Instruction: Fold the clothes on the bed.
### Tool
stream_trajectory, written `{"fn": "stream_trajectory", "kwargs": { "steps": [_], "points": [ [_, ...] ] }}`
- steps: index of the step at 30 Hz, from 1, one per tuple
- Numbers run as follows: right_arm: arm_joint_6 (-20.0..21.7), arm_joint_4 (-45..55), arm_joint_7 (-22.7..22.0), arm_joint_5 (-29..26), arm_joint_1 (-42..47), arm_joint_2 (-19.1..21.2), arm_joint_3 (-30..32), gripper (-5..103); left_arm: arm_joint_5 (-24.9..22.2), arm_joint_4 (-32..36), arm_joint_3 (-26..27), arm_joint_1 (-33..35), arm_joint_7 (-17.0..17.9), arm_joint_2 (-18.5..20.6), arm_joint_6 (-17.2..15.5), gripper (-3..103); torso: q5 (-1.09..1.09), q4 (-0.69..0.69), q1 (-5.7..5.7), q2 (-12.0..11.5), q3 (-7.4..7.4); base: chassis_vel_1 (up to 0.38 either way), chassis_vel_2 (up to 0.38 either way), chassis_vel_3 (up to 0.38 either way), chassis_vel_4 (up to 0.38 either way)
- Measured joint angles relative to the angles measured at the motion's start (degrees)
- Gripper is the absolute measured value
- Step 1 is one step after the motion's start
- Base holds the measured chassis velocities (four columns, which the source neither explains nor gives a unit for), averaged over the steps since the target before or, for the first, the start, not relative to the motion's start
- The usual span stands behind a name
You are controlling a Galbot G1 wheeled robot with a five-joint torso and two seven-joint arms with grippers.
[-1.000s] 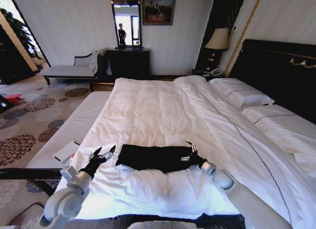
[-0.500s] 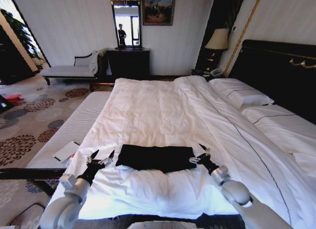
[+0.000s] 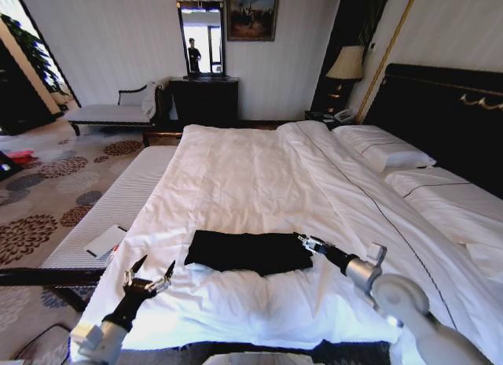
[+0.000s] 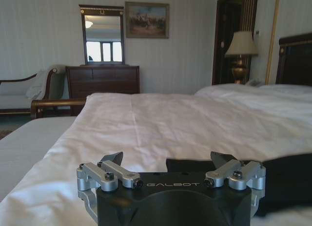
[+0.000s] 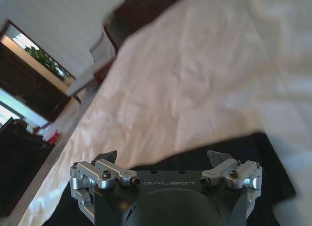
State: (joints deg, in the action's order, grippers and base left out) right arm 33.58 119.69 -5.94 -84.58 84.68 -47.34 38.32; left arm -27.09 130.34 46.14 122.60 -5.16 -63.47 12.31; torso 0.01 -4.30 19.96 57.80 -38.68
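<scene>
A: One black T-shirt [image 3: 247, 251], folded into a flat wide band, lies on the white duvet near the closer long side of the bed [image 3: 259, 176]. Edges look even; no lettering can be made out.

B: Position relative to the grippers?

A: Right gripper [image 3: 302, 241] sits at the shirt's right end, fingertips just over that edge. Whether it touches the cloth, cannot tell. In the right wrist view the fingers [image 5: 108, 158] stand wide apart, nothing between them, black fabric directly beneath.

B: Left side?

A: Left gripper [image 3: 154, 269] is off the shirt, near the bed's foot-left edge, below and to the left of the shirt's left end, clearly apart from it. Jaws spread wide, empty. In the left wrist view the shirt [image 4: 287, 177] shows as a dark strip ahead, beyond the open fingers [image 4: 113, 159].

B: Surroundings?

A: Pillows [image 3: 385, 151] at the dark headboard [image 3: 448, 105] on the right. Lamp [image 3: 346, 64] on a nightstand beyond. Dark dresser [image 3: 204, 97] with mirror [image 3: 202, 36] on the far wall, pale chaise bench [image 3: 118, 109] to its left. Small white flat object [image 3: 104, 241] on the striped bench beside the bed.
</scene>
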Motion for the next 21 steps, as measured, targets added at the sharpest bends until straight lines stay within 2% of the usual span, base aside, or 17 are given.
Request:
{"fn": "stream_trajectory", "kwargs": {
  "steps": [6,14,21],
  "points": [
    [5.9,-5.2,-0.6,-2.2,-1.7,-0.4,0.7,100,2.6,-0.4,0.2,2.6,0.0,-0.7,3.1,100,0.0,-0.02,0.0,0.0,0.0,0.0,0.0,0.0,0.0],
    [8.6,-11.3,0.3,-1.8,-4.1,-0.4,0.7,100,3.3,-0.8,-0.2,3.0,0.0,-0.9,3.7,100,-0.01,-0.02,0.0,0.0,0.0,0.0,0.0,0.0,0.0],
    [9.0,-14.5,1.3,-0.9,-6.1,0.0,-0.8,100,3.3,-0.8,-0.2,2.9,0.0,-0.9,3.7,100,-0.01,-0.02,0.01,0.0,0.0,0.0,0.0,0.0,0.0]
  ]
}}
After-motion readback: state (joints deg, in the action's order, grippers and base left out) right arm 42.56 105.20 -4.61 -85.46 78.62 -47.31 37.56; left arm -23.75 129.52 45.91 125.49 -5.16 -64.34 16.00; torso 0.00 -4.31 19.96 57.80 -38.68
